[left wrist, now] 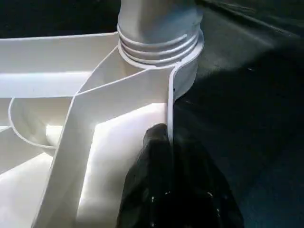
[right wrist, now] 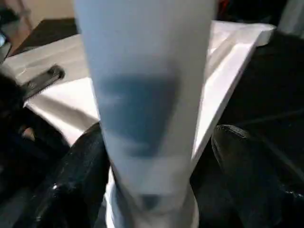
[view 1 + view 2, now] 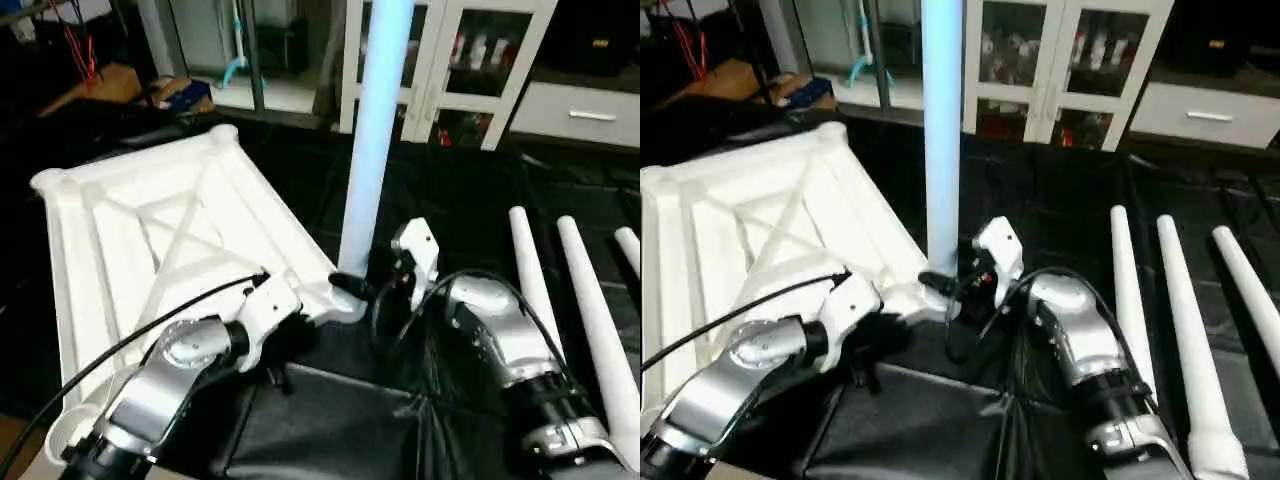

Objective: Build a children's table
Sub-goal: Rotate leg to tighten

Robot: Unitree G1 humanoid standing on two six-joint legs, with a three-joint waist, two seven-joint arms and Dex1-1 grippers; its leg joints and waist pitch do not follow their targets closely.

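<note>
Two silver forearms reach in from the near edge over a black cloth point(image 3: 330, 430). The left gripper point(image 3: 283, 352) has its black fingers point(image 1: 166, 190) nearly together; they lie against the near rim of the table top point(image 3: 160, 240), touching a vertical rib just on the near side of the corner socket. The fingers most likely grip this rib.

Just beyond and to the right of that gripper, at the same near-right corner, stands one leg point(image 3: 372, 130). Its threaded end sits in the round socket point(image 1: 183, 71), with several thread rings visible above the socket's edge. Its long axis is upright, the thick end down and the shaft rising out of the top of the head views. The right gripper point(image 2: 156, 156) sits at the base of this leg with its jaws spread wide, one black finger on each side of the shaft; whether either finger touches it I cannot tell.

The table top lies flat, underside up, its X ribs showing. It stretches away from the left gripper toward the far left.

To the right of the right arm, three more legs point(image 3: 1180, 330) lie on the cloth side by side, long axes running near to far, thick ends nearest.

Farthest back stands a white glass-door cabinet point(image 3: 1070, 70).
</note>
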